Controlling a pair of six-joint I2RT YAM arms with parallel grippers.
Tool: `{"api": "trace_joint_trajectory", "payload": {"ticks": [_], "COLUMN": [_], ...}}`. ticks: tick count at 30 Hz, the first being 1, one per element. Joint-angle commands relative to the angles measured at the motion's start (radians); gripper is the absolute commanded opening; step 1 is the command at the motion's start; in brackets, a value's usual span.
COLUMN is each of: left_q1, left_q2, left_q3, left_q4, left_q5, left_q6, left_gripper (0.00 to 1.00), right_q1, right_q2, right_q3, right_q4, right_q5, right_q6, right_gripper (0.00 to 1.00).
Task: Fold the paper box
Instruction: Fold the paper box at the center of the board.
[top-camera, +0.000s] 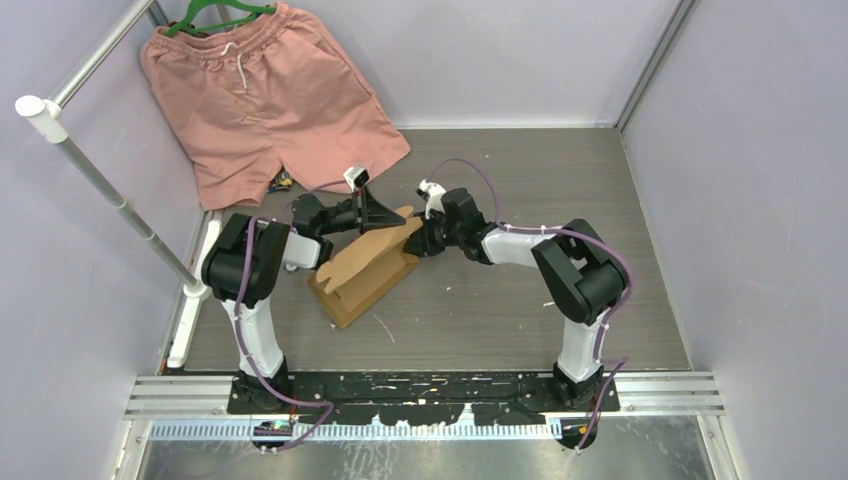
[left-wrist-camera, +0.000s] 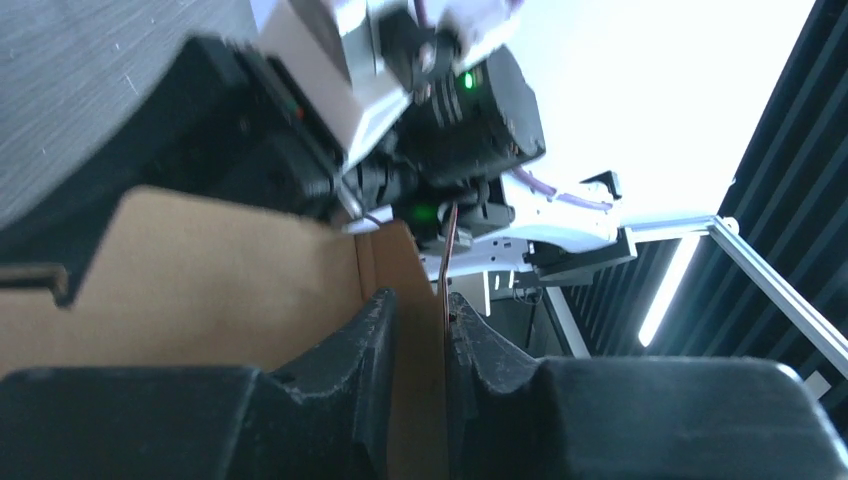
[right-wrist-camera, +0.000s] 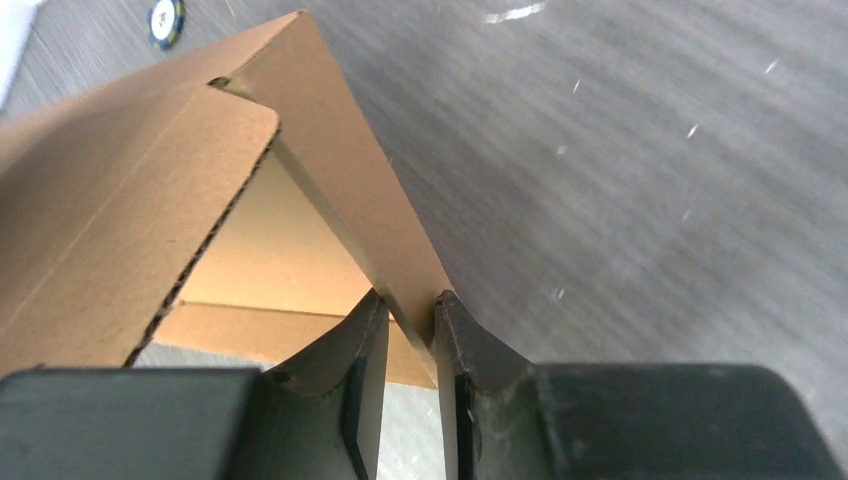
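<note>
We have the left pincer (left-wrist-camera: 420, 305) and right pincer (right-wrist-camera: 410, 300) each nipped onto a raised flap of the plain brown corrugated cardboard box (top-camera: 365, 270), left of tabletop (top-camera: 520, 300) centre; we should rotate both flaps about their creases together, slowly, without tugging apart.

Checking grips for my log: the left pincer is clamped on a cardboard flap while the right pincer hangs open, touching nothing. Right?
No. The right pincer is also shut on a panel of the paper box, as the right wrist view shows. The left pincer does clamp a flap.
</note>
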Motion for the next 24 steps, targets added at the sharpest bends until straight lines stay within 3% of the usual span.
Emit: {"api": "trace_joint_trajectory", "payload": {"ticks": [1,13,24], "left_q1": [0.015,0.056,0.118], "left_q2": [0.026,0.043,0.134], "left_q3": [0.057,0.123,0.126], "left_q4": [-0.008,-0.008,-0.008], "left_q5": [-0.066,-0.072,-0.094], "left_q6": [-0.009,-0.033,-0.016], "left_gripper": [0.25,0.25,0.25], "right_q1": [0.072,0.076,0.071], "right_q2": [-0.099,-0.221,-0.198], "right_q3": [-0.018,0.047,0.023], "right_q4": [-0.248,-0.712,-0.744], "right_q5": [0.077,0.271,0.351], "right_q6": [-0.05,-0.029,0.05], "right_gripper": [0.09,0.09,0.11]}}
